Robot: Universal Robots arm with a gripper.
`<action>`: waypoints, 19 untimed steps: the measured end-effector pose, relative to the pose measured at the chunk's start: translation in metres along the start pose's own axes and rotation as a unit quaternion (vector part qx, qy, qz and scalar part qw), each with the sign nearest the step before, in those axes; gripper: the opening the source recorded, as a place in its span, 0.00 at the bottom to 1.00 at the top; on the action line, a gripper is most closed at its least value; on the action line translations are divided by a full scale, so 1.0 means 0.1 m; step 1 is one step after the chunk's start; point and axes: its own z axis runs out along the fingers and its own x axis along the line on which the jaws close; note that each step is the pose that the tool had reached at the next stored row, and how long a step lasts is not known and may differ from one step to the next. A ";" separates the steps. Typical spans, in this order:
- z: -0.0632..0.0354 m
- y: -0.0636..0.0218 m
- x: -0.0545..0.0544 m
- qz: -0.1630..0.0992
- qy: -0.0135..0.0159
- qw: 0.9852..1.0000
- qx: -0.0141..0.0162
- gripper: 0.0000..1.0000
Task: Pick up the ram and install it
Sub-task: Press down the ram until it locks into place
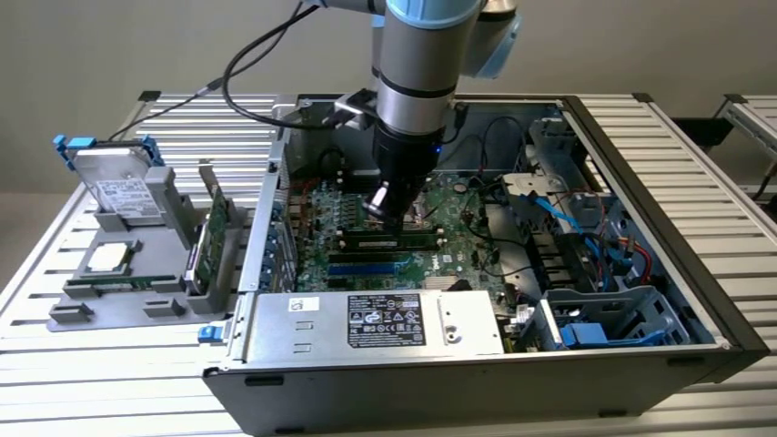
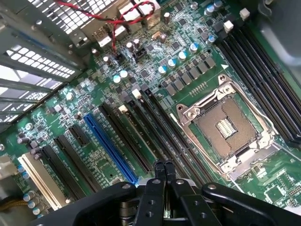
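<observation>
Green circuit board is filling the floor of the open computer case (image 1: 716, 314), which is sitting on the slatted metal counter (image 1: 109, 369). The arm is reaching down into it from above. Its gripper (image 1: 384, 206) is hanging just over the motherboard (image 1: 318, 238), above the long black memory slots (image 1: 388, 244) on the near side of the processor socket.

From the wrist, the gripper (image 2: 164, 165) is showing its jaws pressed together, tip against tip, and I am seeing nothing between them. Below them the motherboard (image 2: 155, 75) is lying bare, with the black memory slots (image 2: 151, 123) running alongside a blue slot (image 2: 109, 147) and the empty metal-framed processor socket (image 2: 225, 128) just beside them.

The ram (image 1: 116, 285), as far as I can tell, is sitting in a memory slot on the motherboard, right under the gripper and inside the case.

On the grey holder tray out on the counter, at the exterior view's left, a silver hard drive (image 1: 119, 193) is standing at the far end, and a green expansion card (image 1: 216, 233) is standing upright on the side nearest the case. The labelled power supply (image 1: 378, 324) is lying across the near end of the case.
</observation>
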 end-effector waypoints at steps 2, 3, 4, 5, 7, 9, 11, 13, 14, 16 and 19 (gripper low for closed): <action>0.000 0.000 0.00 0.014 -0.001 1.000 0.000 0.10; 0.000 0.000 0.00 0.021 -0.001 1.000 -0.001 0.10; 0.000 0.000 0.00 0.028 -0.002 1.000 -0.001 0.10; 0.000 0.000 0.00 0.035 -0.002 0.999 -0.001 0.10; 0.000 0.000 0.00 0.049 -0.003 0.999 -0.002 0.10; 0.000 0.000 0.00 0.064 -0.004 0.998 -0.002 0.10; 0.000 0.000 0.00 0.078 -0.005 0.997 -0.002 0.10; 0.000 0.000 0.00 0.092 -0.006 0.996 -0.003 0.10; 0.000 0.000 0.00 0.099 -0.006 0.995 -0.003 0.10; 0.000 0.000 0.00 0.113 -0.007 0.994 -0.003 0.10; 0.000 0.000 0.00 0.134 -0.009 0.991 -0.004 0.10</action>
